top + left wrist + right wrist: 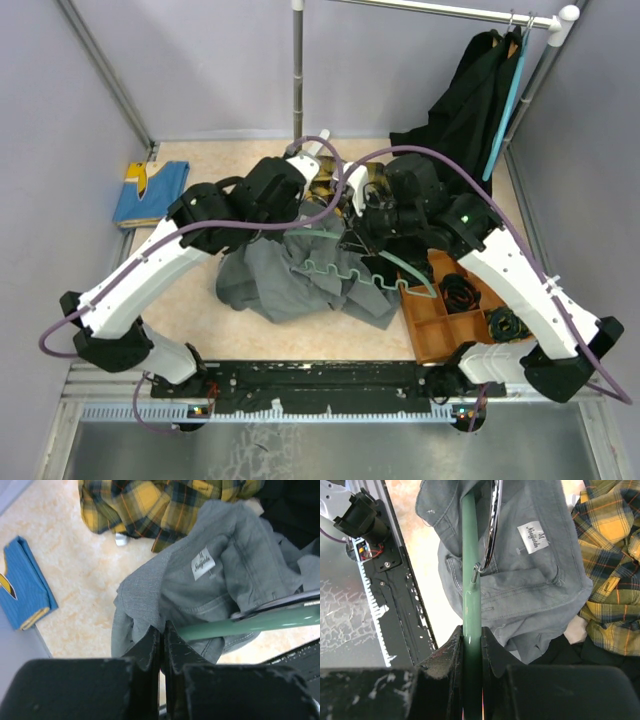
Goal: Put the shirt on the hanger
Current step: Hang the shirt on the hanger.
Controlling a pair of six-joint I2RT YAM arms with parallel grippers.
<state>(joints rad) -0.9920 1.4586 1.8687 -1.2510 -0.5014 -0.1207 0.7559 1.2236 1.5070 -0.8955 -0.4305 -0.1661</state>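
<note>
The grey shirt [290, 275] lies crumpled mid-table, collar label up [203, 564]. The pale teal hanger [350, 272] with its wavy lower bar lies across it; only the tip of its arm [471, 560] runs inside the shirt, and the metal hook [492, 525] is outside. My left gripper [163, 630] is shut on the edge of the grey collar [145, 600], with the hanger arm [250, 622] just to its right. My right gripper [471, 635] is shut on the hanger's green arm, with the shirt [530, 580] draped beside it. In the top view both wrists meet above the shirt's far edge [340, 200].
A yellow plaid shirt [165, 505] lies behind the grey one. A folded blue garment [150, 192] is at the far left. An orange tray [455, 315] with cables sits at the right. Black clothes [470, 100] hang on a teal hanger from the rail at the back right.
</note>
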